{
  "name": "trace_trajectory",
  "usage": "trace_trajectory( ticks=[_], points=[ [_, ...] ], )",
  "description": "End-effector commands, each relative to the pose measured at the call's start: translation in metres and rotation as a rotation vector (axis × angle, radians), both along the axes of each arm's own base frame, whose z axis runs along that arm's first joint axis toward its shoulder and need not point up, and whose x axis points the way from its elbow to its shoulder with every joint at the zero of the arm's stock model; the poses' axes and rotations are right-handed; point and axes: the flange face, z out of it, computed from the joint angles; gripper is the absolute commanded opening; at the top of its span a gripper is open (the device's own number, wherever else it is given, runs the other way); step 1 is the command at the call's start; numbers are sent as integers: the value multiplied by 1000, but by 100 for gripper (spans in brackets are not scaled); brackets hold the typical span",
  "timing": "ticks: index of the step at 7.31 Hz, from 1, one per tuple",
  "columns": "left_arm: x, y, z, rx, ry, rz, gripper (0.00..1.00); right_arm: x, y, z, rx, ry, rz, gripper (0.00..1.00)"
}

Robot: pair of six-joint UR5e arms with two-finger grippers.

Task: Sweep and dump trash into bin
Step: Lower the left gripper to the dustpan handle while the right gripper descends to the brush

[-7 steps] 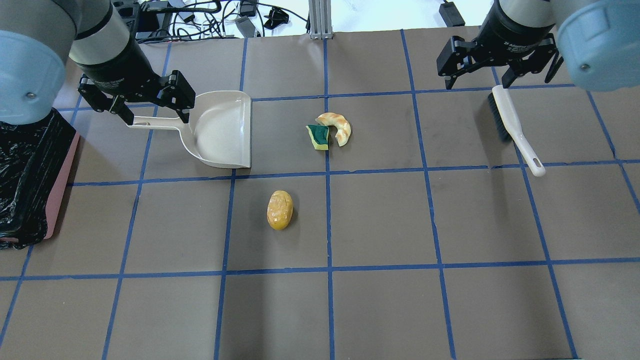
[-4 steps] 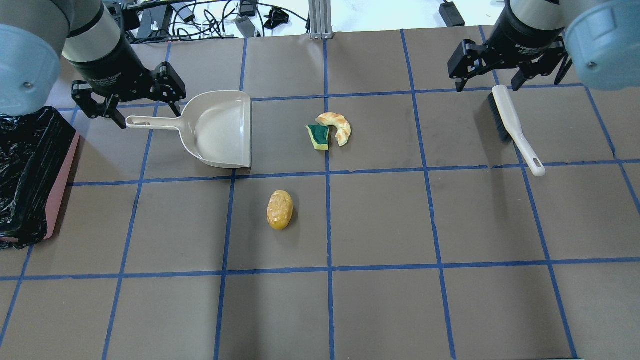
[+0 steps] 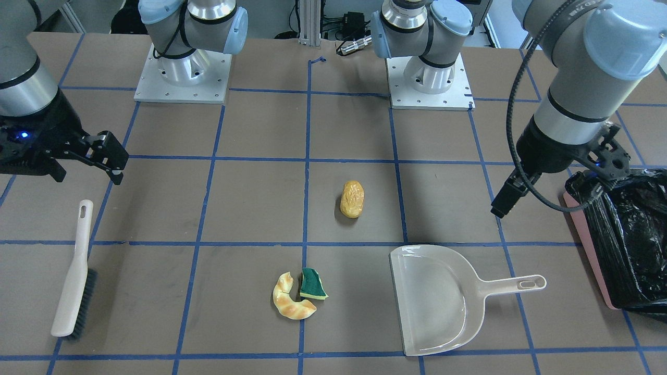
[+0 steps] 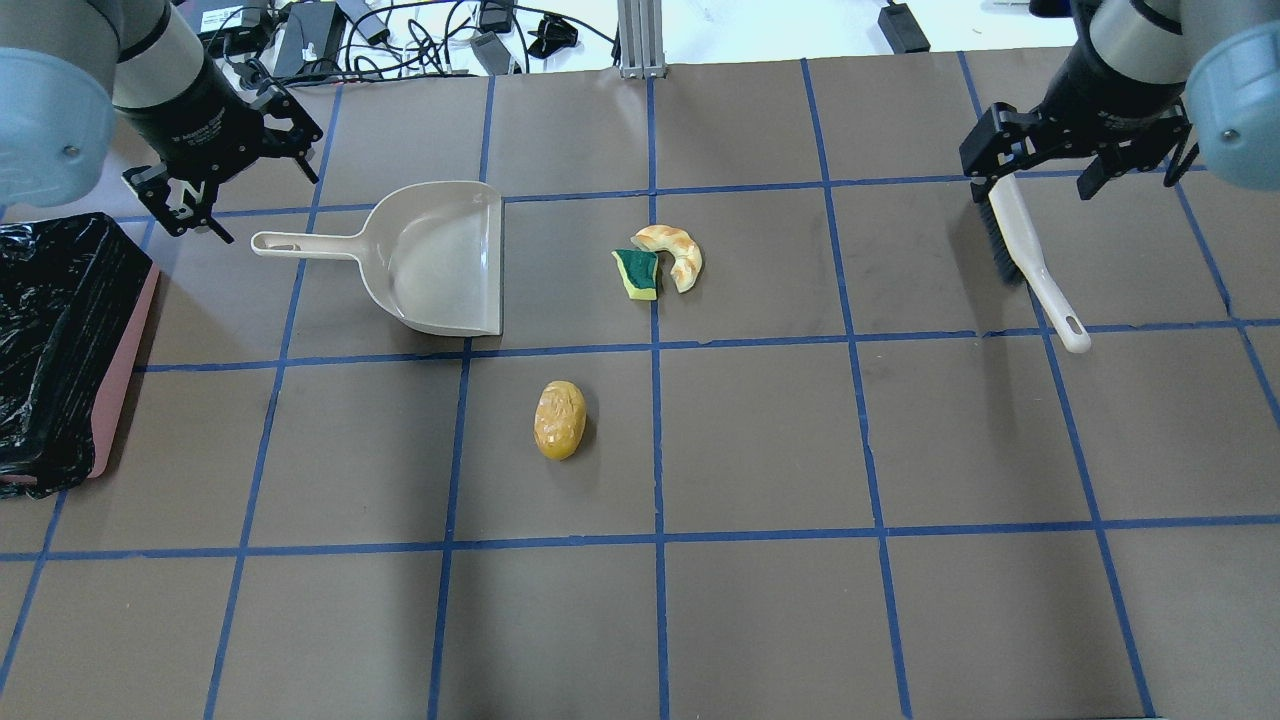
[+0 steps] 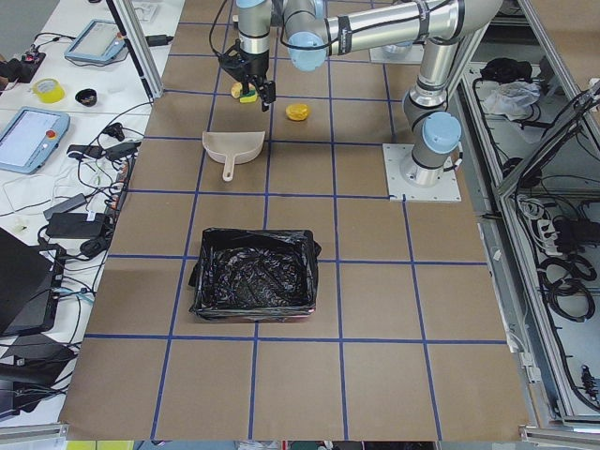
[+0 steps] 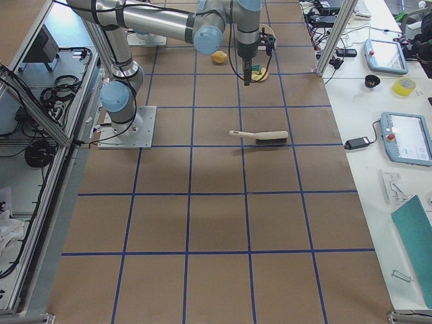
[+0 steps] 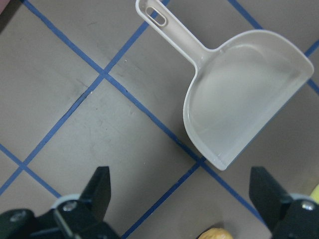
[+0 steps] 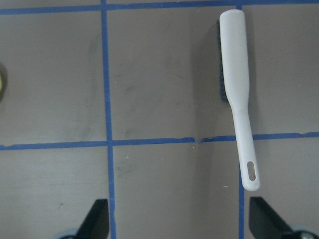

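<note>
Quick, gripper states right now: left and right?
Left gripper: open, holding nothing.
Right gripper: open, holding nothing.

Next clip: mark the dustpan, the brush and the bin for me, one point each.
dustpan (image 4: 445,255), overhead exterior view, on the bare floor of its scoop.
brush (image 3: 69,289), exterior front-facing view, on the white back of its head.
bin (image 5: 258,235), exterior left view, on the bag-covered rim nearest the dustpan.
</note>
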Motion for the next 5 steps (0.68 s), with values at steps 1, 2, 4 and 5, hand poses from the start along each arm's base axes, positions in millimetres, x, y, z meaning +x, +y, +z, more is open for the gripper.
trace_trajectory(
  ticks=[1,2,4,5],
  points=[
    [16,-31,-10,-42,-25,278,99,-52,-7,-49,-4,1,23,100],
    [24,-39,-24,-29,-80,382,98,-55,-6,-59,-1,13,34,100],
    [28,-53,-63,17,-93,505,99,-75,-17,-96,64,31,29,100],
    [29,-60,-73,14,-90,570,99,-80,-28,-117,69,39,28,100]
  ],
)
